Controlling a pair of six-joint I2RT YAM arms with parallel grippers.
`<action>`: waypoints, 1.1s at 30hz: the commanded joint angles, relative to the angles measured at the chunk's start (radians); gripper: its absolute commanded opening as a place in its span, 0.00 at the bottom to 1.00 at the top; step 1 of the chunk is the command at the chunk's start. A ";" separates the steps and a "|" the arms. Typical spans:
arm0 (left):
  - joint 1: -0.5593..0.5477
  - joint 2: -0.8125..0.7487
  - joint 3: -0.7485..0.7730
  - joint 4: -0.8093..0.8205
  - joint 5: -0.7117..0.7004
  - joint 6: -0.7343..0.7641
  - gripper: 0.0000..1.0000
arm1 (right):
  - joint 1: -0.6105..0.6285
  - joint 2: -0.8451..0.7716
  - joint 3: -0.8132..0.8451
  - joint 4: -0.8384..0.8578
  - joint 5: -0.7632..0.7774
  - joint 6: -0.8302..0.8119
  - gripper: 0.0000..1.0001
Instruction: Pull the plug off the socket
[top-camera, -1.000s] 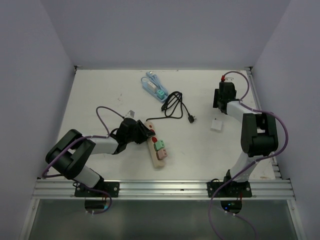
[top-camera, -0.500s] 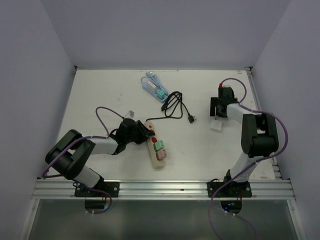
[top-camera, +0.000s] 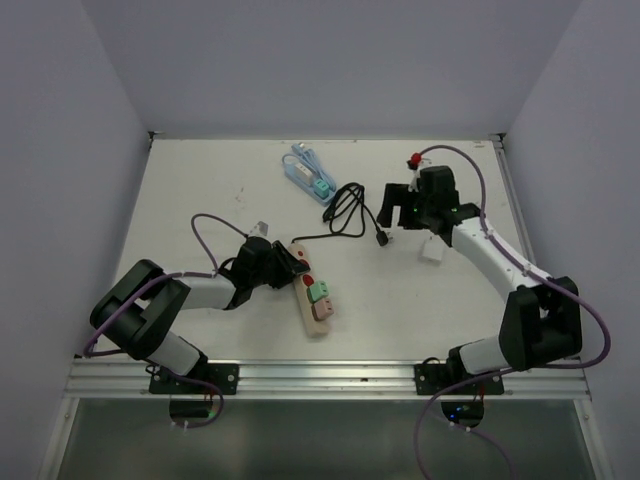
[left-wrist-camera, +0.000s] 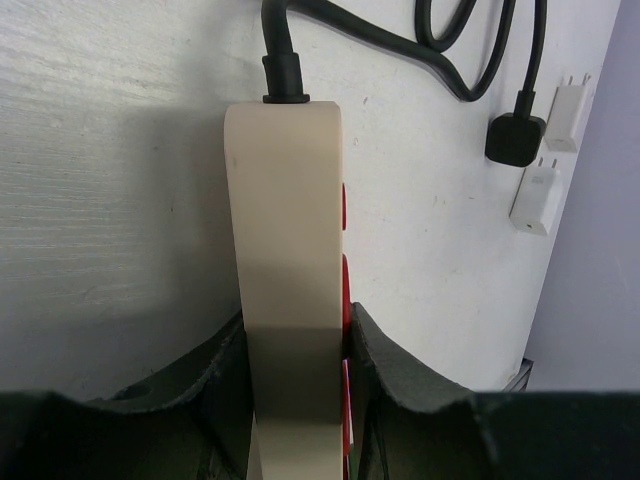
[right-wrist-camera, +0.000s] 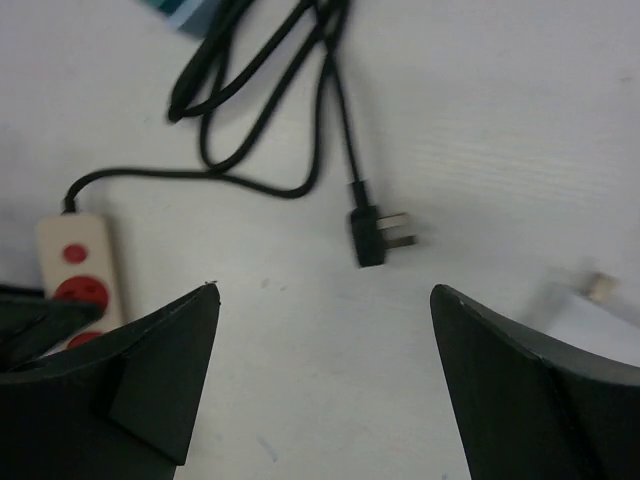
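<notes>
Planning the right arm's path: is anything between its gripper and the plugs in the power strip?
Only the black cord, lying flat on the table between the right gripper and the green and pink plugs in the power strip. Nothing else visible.

The left claw (left-wrist-camera: 297, 345) clamps the cream power strip (left-wrist-camera: 285, 230), black cord (left-wrist-camera: 440, 62) trailing beyond

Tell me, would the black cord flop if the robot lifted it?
Probably floppy: the black cord lies in loose curvy loops. Its plug end looks chunkier, so it would likely dangle lowest.
</notes>
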 joint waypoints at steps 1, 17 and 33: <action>0.008 0.036 -0.030 -0.227 -0.053 0.086 0.00 | 0.159 -0.024 0.009 -0.078 -0.176 0.138 0.89; 0.008 0.009 -0.011 -0.256 -0.071 0.077 0.00 | 0.437 0.050 -0.148 0.116 -0.396 0.367 0.75; 0.009 0.014 0.018 -0.249 -0.056 0.044 0.00 | 0.520 0.167 -0.177 0.259 -0.398 0.437 0.48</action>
